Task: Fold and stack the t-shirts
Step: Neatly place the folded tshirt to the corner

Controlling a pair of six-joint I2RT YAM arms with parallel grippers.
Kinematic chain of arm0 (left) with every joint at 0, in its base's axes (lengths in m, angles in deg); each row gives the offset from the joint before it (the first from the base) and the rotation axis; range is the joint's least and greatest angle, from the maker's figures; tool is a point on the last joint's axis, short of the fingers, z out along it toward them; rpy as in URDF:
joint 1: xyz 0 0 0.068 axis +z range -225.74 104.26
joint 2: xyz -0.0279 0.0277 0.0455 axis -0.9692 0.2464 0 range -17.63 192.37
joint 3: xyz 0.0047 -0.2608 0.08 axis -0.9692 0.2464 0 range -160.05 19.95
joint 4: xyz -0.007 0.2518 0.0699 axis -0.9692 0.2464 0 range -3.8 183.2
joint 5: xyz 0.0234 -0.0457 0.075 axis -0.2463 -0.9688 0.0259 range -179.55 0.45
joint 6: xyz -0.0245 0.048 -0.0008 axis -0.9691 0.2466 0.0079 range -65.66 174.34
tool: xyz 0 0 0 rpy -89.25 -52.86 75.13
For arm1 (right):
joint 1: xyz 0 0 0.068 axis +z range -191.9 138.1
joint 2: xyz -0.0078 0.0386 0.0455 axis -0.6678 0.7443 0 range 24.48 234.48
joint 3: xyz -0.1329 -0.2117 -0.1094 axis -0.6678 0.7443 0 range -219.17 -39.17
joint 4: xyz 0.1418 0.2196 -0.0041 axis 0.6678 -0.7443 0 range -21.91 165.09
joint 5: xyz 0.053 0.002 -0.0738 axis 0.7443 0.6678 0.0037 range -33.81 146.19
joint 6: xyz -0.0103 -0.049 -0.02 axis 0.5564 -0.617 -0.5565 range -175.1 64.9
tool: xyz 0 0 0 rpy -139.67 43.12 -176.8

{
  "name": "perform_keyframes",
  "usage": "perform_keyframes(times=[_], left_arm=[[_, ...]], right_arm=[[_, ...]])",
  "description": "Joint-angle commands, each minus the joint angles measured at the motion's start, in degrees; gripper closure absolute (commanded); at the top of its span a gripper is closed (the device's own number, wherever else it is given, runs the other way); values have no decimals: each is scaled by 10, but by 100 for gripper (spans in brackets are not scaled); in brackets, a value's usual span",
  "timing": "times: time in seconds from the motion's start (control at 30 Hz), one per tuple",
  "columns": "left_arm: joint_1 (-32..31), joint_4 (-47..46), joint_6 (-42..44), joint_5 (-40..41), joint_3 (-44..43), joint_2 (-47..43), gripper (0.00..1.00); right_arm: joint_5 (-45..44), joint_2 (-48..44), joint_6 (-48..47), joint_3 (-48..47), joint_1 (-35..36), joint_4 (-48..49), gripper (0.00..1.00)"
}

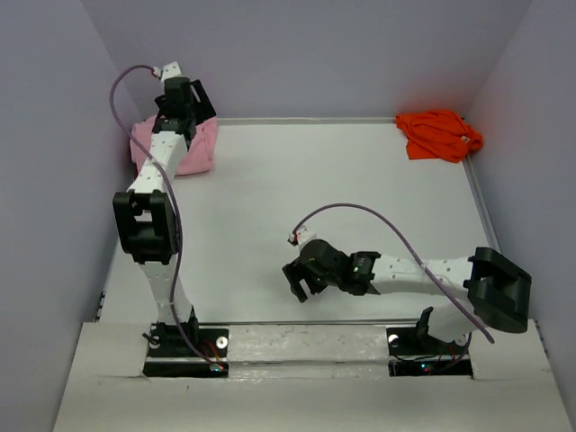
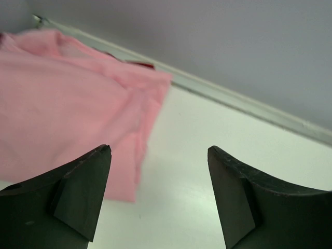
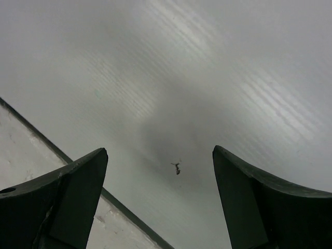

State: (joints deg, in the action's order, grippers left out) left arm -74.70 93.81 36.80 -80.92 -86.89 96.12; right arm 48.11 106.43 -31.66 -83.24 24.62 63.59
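Observation:
The light pink t-shirt [image 1: 193,153] lies folded at the far left of the table, filling the left half of the left wrist view [image 2: 67,98]. A sliver of dark red t-shirt [image 2: 141,64] peeks out at its far edge. The bright orange t-shirt [image 1: 438,133] lies crumpled in the far right corner. My left gripper [image 1: 200,106] [image 2: 159,150] hovers open just beside the pink shirt's right edge, holding nothing. My right gripper [image 1: 301,283] [image 3: 160,151] is open and empty, low over bare table near the front middle.
Grey walls close in the white table [image 1: 342,198] on the left, back and right. A raised rim [image 2: 249,106] runs along the back edge. A small dark speck [image 3: 177,168] marks the surface under the right gripper, near the table's front edge [image 3: 78,168].

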Motion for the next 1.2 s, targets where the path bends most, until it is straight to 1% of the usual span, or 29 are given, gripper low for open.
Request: perform_keyframes(times=[0.0, 0.03, 0.07, 0.1, 0.13, 0.17, 0.2, 0.23, 0.27, 0.3, 0.37, 0.4, 0.43, 0.5, 0.53, 0.57, 0.67, 0.7, 0.77, 0.87, 1.0, 1.13, 1.17], left_arm=[[-83, -12, 20, 3, 77, -125, 15], [-90, -19, 15, -4, 135, -147, 15], [-102, -32, -4, -22, 166, -196, 15], [-110, -42, -8, -26, 229, -221, 15], [-121, -45, -8, -33, 254, -244, 15], [-146, -47, -7, -24, 276, -267, 15], [-160, -45, 0, -19, 312, -305, 15], [-172, -39, 9, -27, 323, -319, 15], [-183, -26, 17, -21, 330, -332, 15], [-199, 5, 13, -16, 337, -353, 15], [-201, 10, 7, -59, 386, -380, 15], [-204, 2, 14, -83, 430, -410, 15], [-205, 0, 15, -80, 449, -424, 15], [-208, -1, 20, -77, 479, -462, 15], [-209, -11, 27, -79, 505, -473, 15], [-212, -13, 32, -75, 515, -484, 15], [-225, -23, 39, -70, 541, -520, 15], [-230, -40, 40, -69, 551, -535, 15], [-239, -45, 44, -77, 565, -545, 15], [-247, -38, 50, -62, 560, -550, 15], [-247, -41, 44, -84, 561, -550, 14], [-248, -42, 42, -84, 562, -551, 14], [-247, -42, 44, -84, 562, -552, 14]], right_arm=[[-117, -21, -6, -65, -30, -14, 12], [-119, -20, -4, -72, -49, -18, 12], [-102, -16, -2, -86, -97, -24, 12], [-92, -14, -3, -95, -122, -26, 13], [-86, -10, -8, -104, -146, -28, 13], [-71, 2, -14, -116, -194, -30, 13], [-60, 13, -23, -150, -222, -40, 13], [-43, 25, -13, -173, -253, -53, 14], [1, 39, 0, -193, -281, -63, 14], [16, 67, 12, -232, -319, -70, 14], [3, 101, 13, -293, -337, -87, 15], [-9, 148, -3, -375, -352, -111, 14], [-33, 177, -8, -424, -363, -130, 15], [-41, 242, -17, -532, -387, -176, 15], [-49, 302, -23, -582, -399, -212, 15], [-51, 328, -29, -664, -422, -222, 15], [-52, 414, -36, -762, -463, -256, 15], [-56, 434, -42, -815, -470, -272, 15], [-81, 484, -60, -875, -481, -276, 15], [-103, 543, -80, -931, -508, -294, 15], [-155, 581, -90, -949, -531, -288, 16], [-190, 595, -93, -950, -567, -269, 16], [-203, 597, -96, -950, -567, -266, 16]])
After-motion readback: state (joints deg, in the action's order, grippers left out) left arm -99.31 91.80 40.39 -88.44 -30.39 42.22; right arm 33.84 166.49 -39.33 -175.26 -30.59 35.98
